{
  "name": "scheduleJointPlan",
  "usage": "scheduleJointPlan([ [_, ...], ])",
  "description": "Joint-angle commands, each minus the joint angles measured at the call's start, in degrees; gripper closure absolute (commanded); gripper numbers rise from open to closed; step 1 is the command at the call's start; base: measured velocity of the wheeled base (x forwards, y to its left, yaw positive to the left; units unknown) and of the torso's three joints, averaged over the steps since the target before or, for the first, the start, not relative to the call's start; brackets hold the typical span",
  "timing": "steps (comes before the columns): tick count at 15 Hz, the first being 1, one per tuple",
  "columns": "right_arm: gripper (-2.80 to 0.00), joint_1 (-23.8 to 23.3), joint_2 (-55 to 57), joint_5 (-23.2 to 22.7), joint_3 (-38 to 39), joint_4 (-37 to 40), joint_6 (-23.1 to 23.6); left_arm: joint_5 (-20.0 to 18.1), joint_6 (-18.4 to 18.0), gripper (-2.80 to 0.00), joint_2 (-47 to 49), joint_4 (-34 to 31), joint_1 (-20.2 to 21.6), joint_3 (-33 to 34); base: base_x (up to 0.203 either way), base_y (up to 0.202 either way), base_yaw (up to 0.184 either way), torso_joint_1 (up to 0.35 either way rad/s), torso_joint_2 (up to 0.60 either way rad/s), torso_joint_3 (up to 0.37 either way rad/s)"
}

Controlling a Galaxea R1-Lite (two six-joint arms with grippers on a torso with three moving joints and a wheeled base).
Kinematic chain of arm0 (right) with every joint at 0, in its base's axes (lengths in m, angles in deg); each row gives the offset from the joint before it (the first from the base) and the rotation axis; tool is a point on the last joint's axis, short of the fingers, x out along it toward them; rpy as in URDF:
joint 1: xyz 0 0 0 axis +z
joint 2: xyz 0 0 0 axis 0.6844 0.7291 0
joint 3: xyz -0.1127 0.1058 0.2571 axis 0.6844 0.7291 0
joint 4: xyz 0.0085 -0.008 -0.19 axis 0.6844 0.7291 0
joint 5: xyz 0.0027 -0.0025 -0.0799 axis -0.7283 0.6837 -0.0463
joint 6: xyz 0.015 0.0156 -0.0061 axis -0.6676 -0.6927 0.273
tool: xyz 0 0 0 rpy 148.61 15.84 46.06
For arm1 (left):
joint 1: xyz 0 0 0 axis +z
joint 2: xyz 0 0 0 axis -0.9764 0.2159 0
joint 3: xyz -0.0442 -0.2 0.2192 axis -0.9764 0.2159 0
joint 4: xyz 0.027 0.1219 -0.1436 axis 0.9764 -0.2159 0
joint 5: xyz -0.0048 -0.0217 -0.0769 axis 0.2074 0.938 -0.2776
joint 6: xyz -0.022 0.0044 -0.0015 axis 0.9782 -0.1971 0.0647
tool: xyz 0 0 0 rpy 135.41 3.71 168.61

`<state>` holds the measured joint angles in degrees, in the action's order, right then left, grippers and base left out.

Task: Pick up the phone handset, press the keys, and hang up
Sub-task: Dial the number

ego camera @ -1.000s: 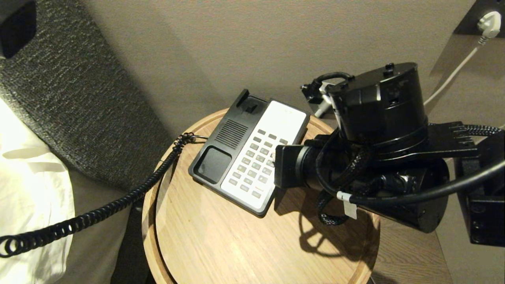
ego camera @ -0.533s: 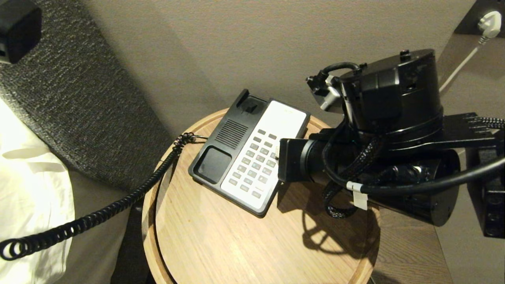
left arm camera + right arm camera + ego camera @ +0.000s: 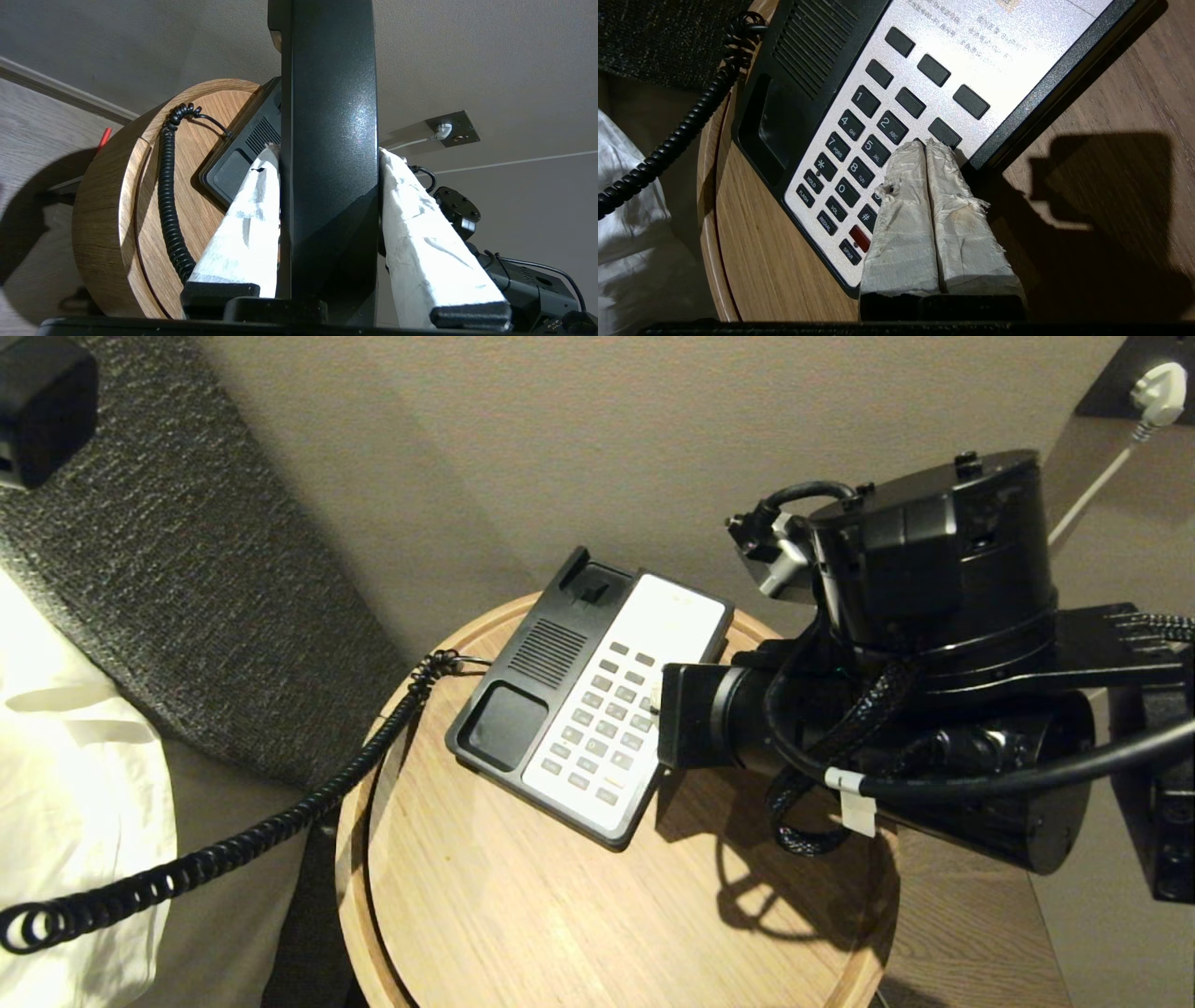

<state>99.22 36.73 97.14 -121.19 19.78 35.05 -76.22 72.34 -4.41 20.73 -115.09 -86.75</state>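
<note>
Fingers (image 3: 243, 224) of the left gripper (image 3: 327, 186) clamp the phone handset (image 3: 329, 140) off its cradle, while the right gripper (image 3: 925, 145), pressed shut, works the phone base (image 3: 672, 616) keys; hanging up remains.

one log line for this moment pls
left gripper: shut on phone handset | right gripper: shut, tips over keypad | cradle: empty

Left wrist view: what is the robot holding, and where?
The left end effector grips the long glossy black plastic phone handset around its straight middle, a white-wrapped finger on each side.
</note>
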Motion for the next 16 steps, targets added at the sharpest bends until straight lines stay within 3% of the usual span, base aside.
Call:
scheduleJointPlan([
  [1,0.0,0.33,0.65,0.11,-0.2,-0.12,-0.14,0.1,0.25,0.0,0.02,-0.06,-0.06,-0.02,0.0,0.0,0.0,0.0,0.0,0.0],
  [16,0.0,0.4,1.6,0.38,-0.01,-0.16,0.11,0.03,0.32,0.0,-0.39,-0.06,0.01,-0.02,0.0,0.0,0.0,0.0,0.0,0.0],
])
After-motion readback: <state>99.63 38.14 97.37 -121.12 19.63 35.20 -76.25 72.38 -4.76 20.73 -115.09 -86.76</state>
